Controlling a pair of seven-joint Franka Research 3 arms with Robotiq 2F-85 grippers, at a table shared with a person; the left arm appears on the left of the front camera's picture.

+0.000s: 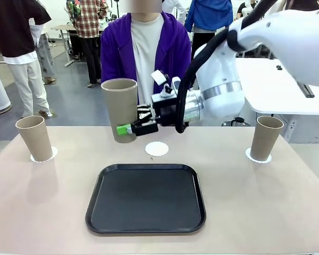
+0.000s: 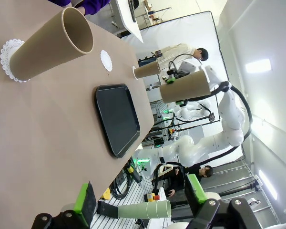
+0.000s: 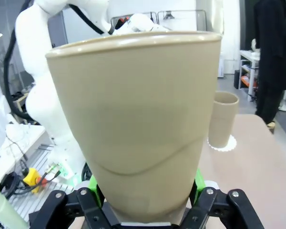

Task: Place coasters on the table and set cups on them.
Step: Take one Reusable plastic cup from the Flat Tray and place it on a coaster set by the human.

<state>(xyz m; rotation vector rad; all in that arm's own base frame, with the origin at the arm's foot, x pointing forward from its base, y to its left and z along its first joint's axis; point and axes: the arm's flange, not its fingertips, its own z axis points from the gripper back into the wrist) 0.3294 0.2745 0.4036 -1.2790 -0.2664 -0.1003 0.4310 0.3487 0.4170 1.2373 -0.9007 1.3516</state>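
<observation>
Khaki and matte, a tall cup (image 1: 120, 109) hangs upright in the air above the far middle of the table (image 1: 266, 212), pinched near its base by the right gripper (image 1: 128, 127), whose green pads press both sides of it. In the right wrist view the same cup (image 3: 138, 124) fills the space between the pads (image 3: 196, 181), its faint ridge line curving across the middle. The arm reaches in from the right and crosses the centre, so the cup sits at the left end of the gripper, lifted clear of the tabletop.

Just below and a little to the right of the held cup lies a bare white coaster (image 1: 157, 149), flat on the table with nothing on it. Nearer than that, a black tray (image 1: 146, 199) rests in the middle.

At the far left a second cup (image 1: 35, 138) stands on its own coaster (image 1: 53, 154); at the far right a third cup (image 1: 266, 138) stands on another coaster (image 1: 250, 155).

The left gripper (image 2: 140, 198) has its fingers spread wide with nothing between them, over the table's left part.

A person in a purple jacket (image 1: 114, 53) stands behind the far edge.
</observation>
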